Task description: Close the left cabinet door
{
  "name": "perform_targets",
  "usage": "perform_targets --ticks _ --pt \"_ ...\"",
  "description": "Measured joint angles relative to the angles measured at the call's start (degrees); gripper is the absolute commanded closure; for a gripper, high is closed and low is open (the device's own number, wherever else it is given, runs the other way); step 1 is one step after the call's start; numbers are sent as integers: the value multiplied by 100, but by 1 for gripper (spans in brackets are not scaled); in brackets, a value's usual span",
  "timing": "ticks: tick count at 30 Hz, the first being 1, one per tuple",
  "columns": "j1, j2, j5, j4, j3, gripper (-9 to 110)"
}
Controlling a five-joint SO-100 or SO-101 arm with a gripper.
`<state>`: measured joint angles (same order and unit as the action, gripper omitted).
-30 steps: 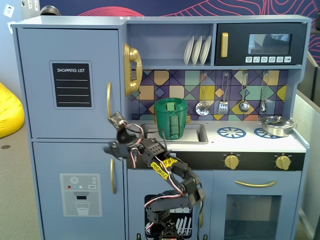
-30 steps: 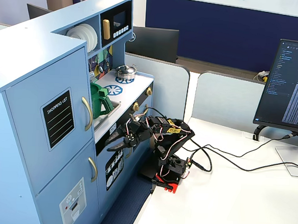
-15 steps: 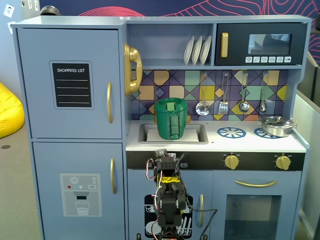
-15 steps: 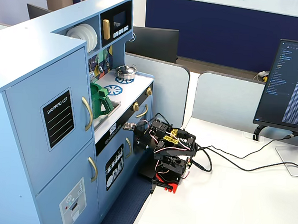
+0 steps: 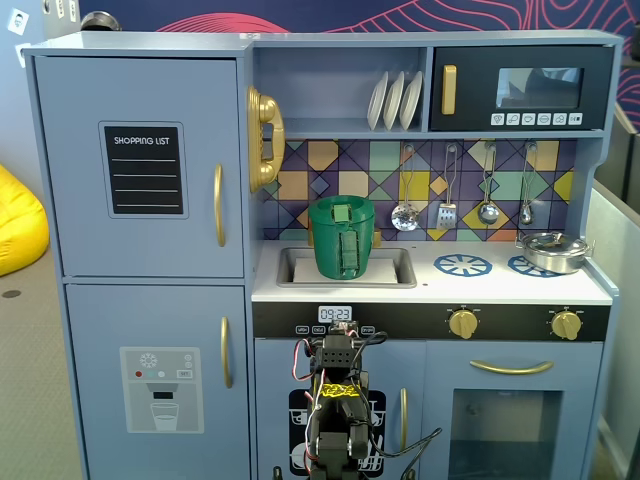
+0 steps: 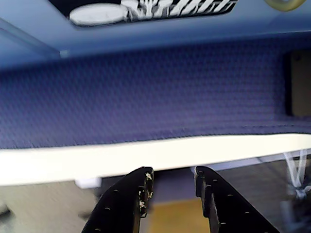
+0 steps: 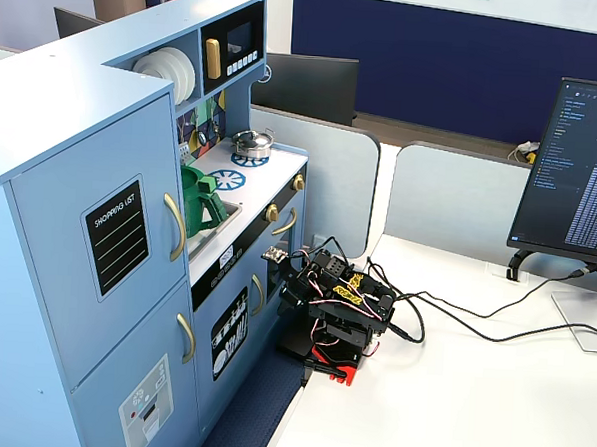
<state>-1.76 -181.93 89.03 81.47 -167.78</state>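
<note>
Cabinetry fills most of both fixed views: a tall blue-grey wooden toy kitchen [image 5: 330,45] standing against the white desk [image 7: 470,393] that carries the arm. Its left cabinet door [image 5: 140,160] is the blue-grey door under the sink, with a black utensil graphic and a vertical curved gold handle [image 5: 218,205]. It sits low in the middle of the unit, right of the lower door with the white dispenser graphic [image 5: 162,390]. In both fixed views it appears flush with the frame, with no gap that I can make out, so the closing looks done or nearly so.

Judging by its build, the door is a stiff, light board on a side hinge; it should swing with a gentle push and would not flex. Its painted face looks smooth and probably slippery, so a flat push near the handle edge, far from the hinge, seems best, or a hook behind the gold handle.

Smaller things: a green plastic watering can [image 5: 342,238] stands in the sink, and a small steel pot [image 5: 552,252] rests on the hob.

Folded low before the lower cabinets sits the black arm [image 7: 334,306]. Its hand [image 6: 171,187] shows in the wrist view with jaws a narrow way apart, empty, touching nothing, over a dark blue mat [image 6: 146,92].
</note>
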Motion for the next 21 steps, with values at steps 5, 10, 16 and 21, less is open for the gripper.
perform_targets --ticks 5,10,16,21 --pt "0 -44 -88 0 0 100" --pt "53 -44 -88 0 0 100" --pt "53 -44 -88 0 0 100" --pt "53 -44 -88 0 0 100"
